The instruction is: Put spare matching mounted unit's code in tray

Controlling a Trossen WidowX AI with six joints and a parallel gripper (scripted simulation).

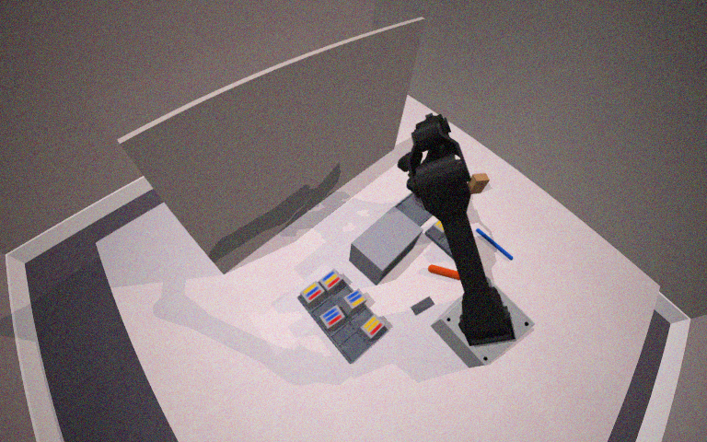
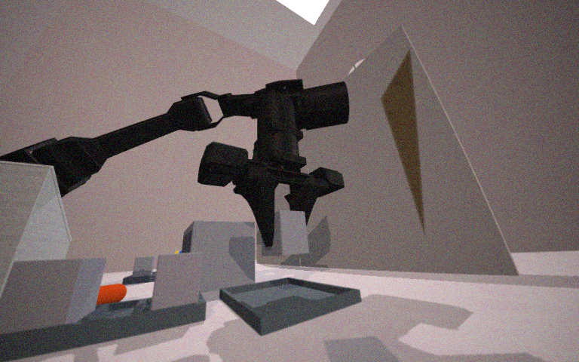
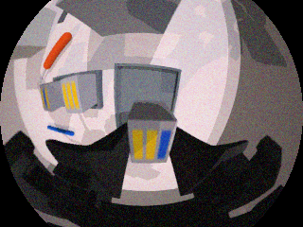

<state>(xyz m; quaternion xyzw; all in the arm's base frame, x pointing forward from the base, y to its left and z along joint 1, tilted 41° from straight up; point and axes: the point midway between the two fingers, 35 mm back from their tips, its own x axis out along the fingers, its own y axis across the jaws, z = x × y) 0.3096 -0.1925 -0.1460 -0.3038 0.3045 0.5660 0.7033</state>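
My gripper (image 2: 285, 226) is shut on a grey spare block (image 2: 286, 232) and holds it in the air above the table. In the wrist view the spare (image 3: 151, 142) shows two yellow stripes and one blue stripe on its face. The dark grey tray (image 2: 290, 301) lies empty on the table; in the wrist view it (image 3: 147, 85) sits just beyond the held spare. A grey unit with yellow stripes (image 3: 72, 95) stands on a dark mount left of the tray. A rack (image 1: 346, 318) holds several other spares with coloured stripes.
A large grey box (image 1: 386, 242) stands between rack and tray. An orange cylinder (image 1: 443, 271), a blue stick (image 1: 493, 243) and a small dark plate (image 1: 422, 305) lie near the arm's base (image 1: 484, 322), and a tan block lies out by the tray. A tall grey wall (image 1: 271, 156) stands behind.
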